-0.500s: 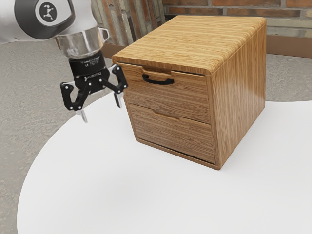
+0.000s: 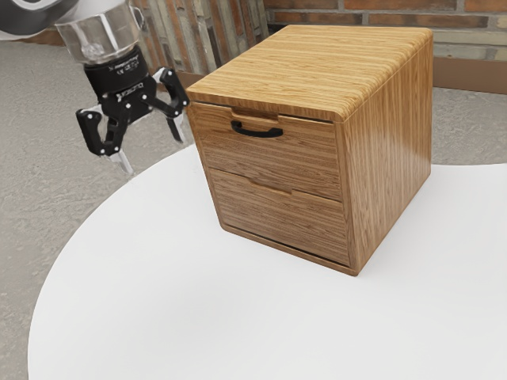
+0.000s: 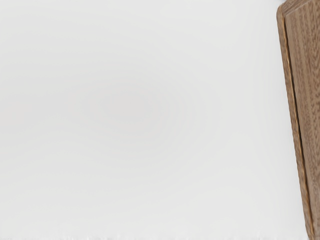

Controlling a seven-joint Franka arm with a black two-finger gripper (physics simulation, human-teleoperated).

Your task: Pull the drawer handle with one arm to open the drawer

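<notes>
A wooden cabinet (image 2: 333,134) with two drawers stands on the round white table (image 2: 198,317). The upper drawer (image 2: 273,154) carries a black curved handle (image 2: 257,131) and sits flush with the cabinet front, as does the lower drawer (image 2: 277,214). In the exterior view my gripper (image 2: 150,149) hangs open and empty at the upper left, well to the left of the handle and about level with it, fingers pointing down. The wrist view looks down on the white table with the cabinet's front (image 3: 302,120) along one side.
A brick wall (image 2: 380,6) and wooden slats (image 2: 206,32) stand behind the cabinet. Grey floor (image 2: 47,174) surrounds the table. Wide bare tabletop lies in front of the drawers.
My gripper has risen and drawn back toward the exterior view's upper left, away from the cabinet's corner. The drawers have not moved.
</notes>
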